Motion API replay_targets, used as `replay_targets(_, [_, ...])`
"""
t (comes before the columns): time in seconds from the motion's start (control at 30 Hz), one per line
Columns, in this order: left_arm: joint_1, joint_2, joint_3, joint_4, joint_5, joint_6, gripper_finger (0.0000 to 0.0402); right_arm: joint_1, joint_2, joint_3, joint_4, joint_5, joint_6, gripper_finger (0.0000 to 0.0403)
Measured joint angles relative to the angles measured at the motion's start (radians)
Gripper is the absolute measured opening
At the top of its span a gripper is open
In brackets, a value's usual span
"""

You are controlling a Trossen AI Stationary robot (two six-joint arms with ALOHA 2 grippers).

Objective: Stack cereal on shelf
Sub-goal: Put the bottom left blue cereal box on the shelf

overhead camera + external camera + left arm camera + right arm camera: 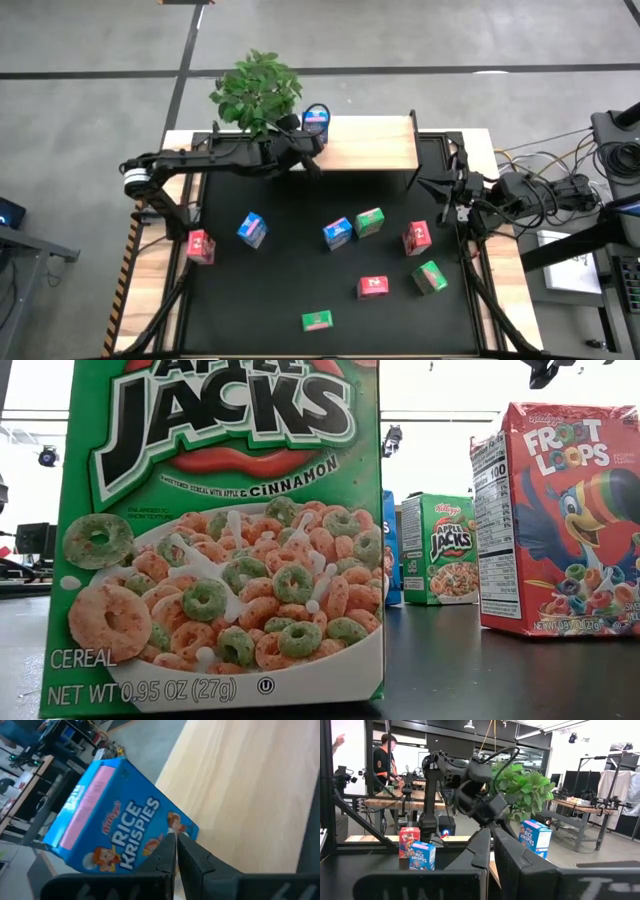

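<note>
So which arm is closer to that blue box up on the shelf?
Left. Its gripper is right beside the blue box on the shelf; the right gripper waits off the shelf's right end.

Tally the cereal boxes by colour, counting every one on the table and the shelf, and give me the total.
Blue boxes: 3
Green boxes: 3
Red boxes: 3
Total: 9

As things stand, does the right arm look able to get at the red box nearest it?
Probably yes: the red box lies just beside the shut right claw, nothing between them.
</note>
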Motion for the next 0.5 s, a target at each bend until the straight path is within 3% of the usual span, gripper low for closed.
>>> replay_targets(0.5, [0.037,0.005,-0.002,0.012,0.011,-0.070,0.0000,0.000,0.000,0.000,-0.001,0.000,-0.003,0.0012])
